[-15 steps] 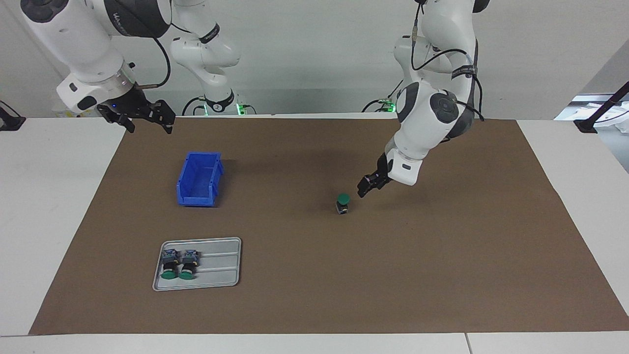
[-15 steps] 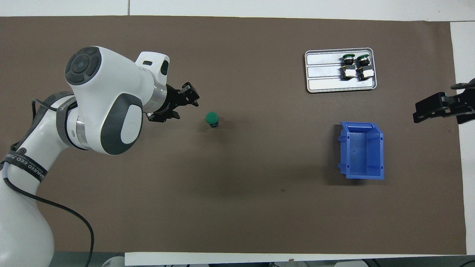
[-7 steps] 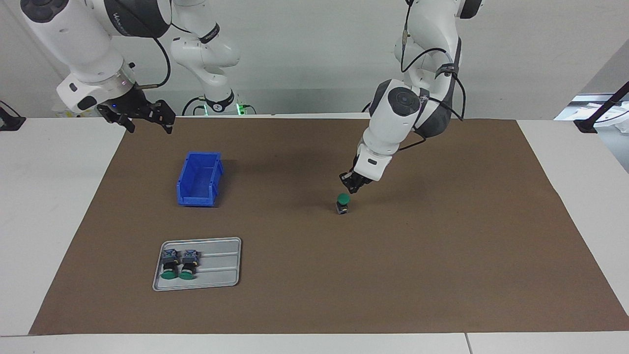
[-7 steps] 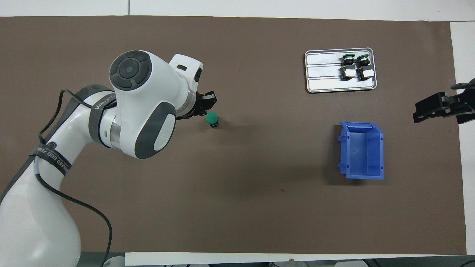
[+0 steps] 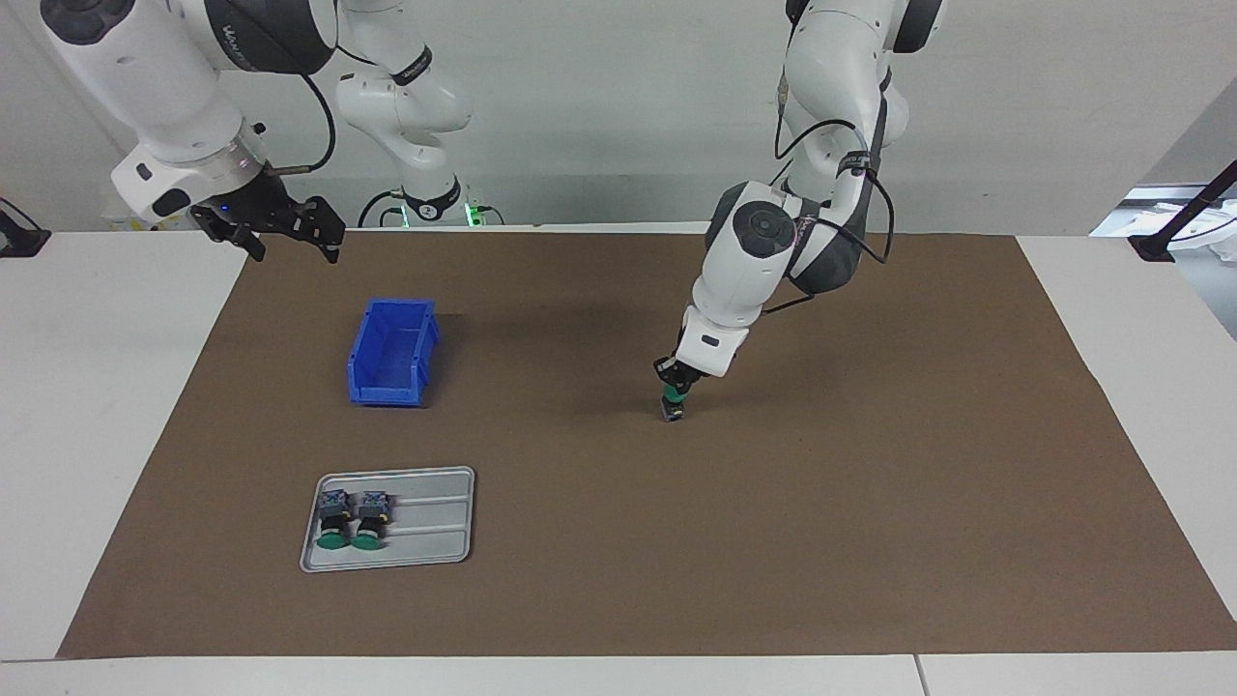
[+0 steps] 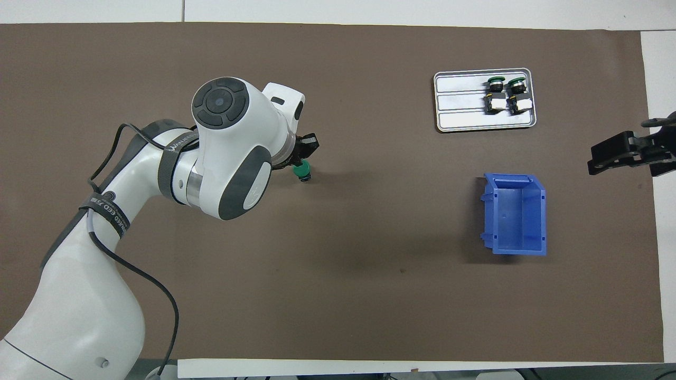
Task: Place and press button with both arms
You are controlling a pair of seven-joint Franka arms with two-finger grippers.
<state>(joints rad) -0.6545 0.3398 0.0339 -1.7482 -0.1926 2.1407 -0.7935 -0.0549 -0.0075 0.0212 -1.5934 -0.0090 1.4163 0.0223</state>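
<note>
Button (image 5: 675, 406) mid-mat (image 5: 870, 503), left tool (image 5: 676, 381) closed on top.

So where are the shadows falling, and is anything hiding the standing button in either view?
Facing view: soft shadow on the mat nearer the robots than the button; the shut left gripper covers its cap. Overhead view: the left arm hides part of the cap; faint shadow beside the blue bin. No glare.

Three green-capped buttons (image 5: 675, 402), one blue bin (image 5: 391, 352), one metal tray (image 5: 435, 522), two white arms (image 5: 763, 242).
</note>
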